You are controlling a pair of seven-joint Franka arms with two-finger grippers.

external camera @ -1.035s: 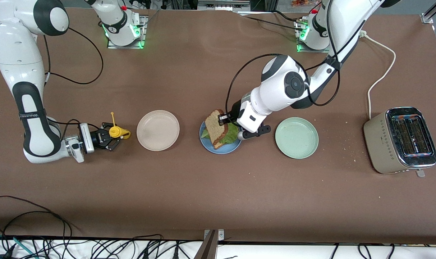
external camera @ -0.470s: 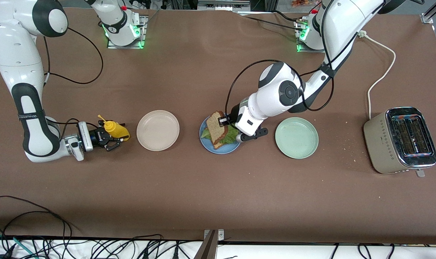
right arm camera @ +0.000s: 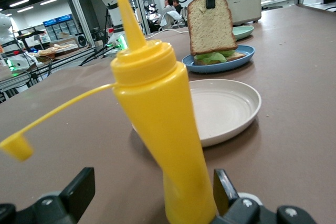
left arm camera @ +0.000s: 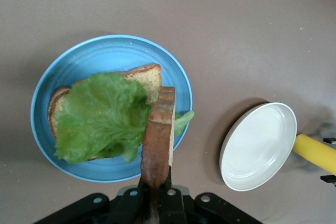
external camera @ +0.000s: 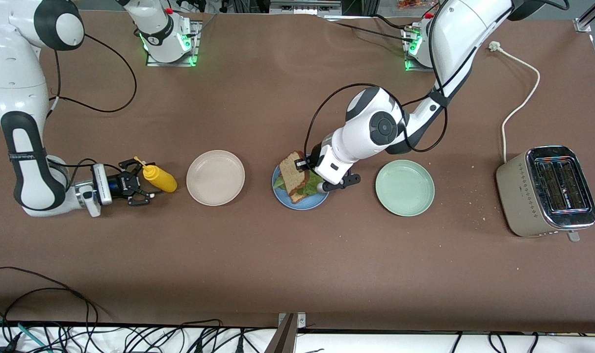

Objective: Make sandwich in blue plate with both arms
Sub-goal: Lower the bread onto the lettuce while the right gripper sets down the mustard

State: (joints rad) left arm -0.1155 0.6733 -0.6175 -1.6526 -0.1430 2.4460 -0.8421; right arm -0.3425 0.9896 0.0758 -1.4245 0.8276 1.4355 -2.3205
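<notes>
I am looking down across a brown cloth-covered desk (external camera: 297, 264), working from the lower frame upward.

Across the middle band, starting at the centre, the blue plate (external camera: 283, 195) is sitting flat, shallow and lightly speckled. On it a brown wholemeal bread slice (left arm camera: 149, 73) is lying with a ruffled green lettuce leaf (left arm camera: 102, 116) spread over it. I am holding the second bread slice (external camera: 292, 169) on edge above the lettuce with the left gripper (external camera: 303, 163), its jaws pinched narrow on the dark crust. I judge I am keeping it tilted there so it can be laid down as the sandwich's lid; that step is not yet done.

Right of centre a pale green plate (external camera: 404, 188) is resting empty, and at the right edge a beige metal toaster (external camera: 546, 190) is standing with its white cord (external camera: 522, 93) curling up the frame.

Left of centre is a matte beige plate (external camera: 215, 177). Just left of it a glossy yellow squeeze bottle (external camera: 159, 178) is standing upright on the desk, its cap (right arm camera: 17, 146) dangling on a thin strap. The right gripper (external camera: 136, 189) is sitting at the bottle's base with jaws spread wide, either side of it and not gripping, which I read as a release.

At the upper edge both arm bases (external camera: 168, 37) are glowing green.
</notes>
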